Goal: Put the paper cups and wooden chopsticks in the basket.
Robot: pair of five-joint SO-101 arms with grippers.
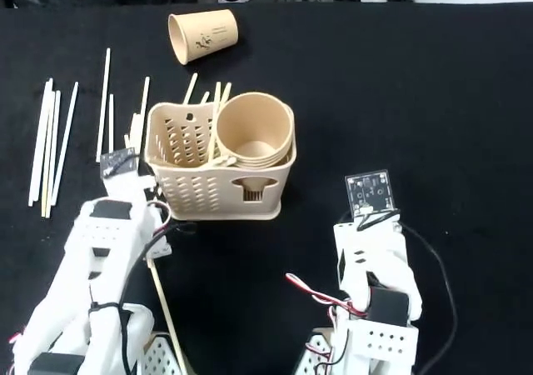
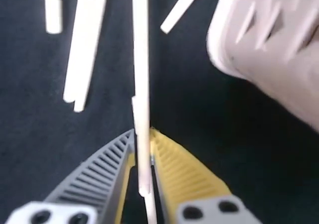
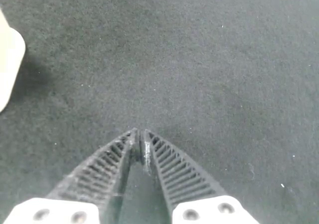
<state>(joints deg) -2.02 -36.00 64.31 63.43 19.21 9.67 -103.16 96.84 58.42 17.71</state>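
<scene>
- A bunch of chopsticks [image 1: 46, 142] lies flat at the far left of the black desk [image 1: 433, 100], well apart from the basket.
- A few more loose sticks [image 1: 106, 100] lie between that bunch and the basket, pointing roughly away from the arms.
- The left arm [image 1: 104, 250] has its wrist just beside the basket's left wall.
- The left jaws are pinching two chopsticks where they overlap. One runs out ahead over the desk, and the other pokes out under the arm toward the near edge.
- The cream slotted basket [image 1: 221, 196] stands upright in the middle of the desk. In the left wrist view its wall is near the two held chopsticks but not touching them.
- Several slanted chopsticks [image 1: 218, 100] stand inside the basket, their tips rising over the far rim.
- A stack of paper cups [image 1: 254, 129] fills the basket's right half, upright with the open ends up.
- A lone paper cup [image 1: 202, 35] lies on its side on the desk beyond the basket, mouth turned to the left.
- The right arm [image 1: 375, 267] sits to the right of the basket, nearer the front edge.
- The right jaws are pressed together with nothing between them, over bare desk.
</scene>
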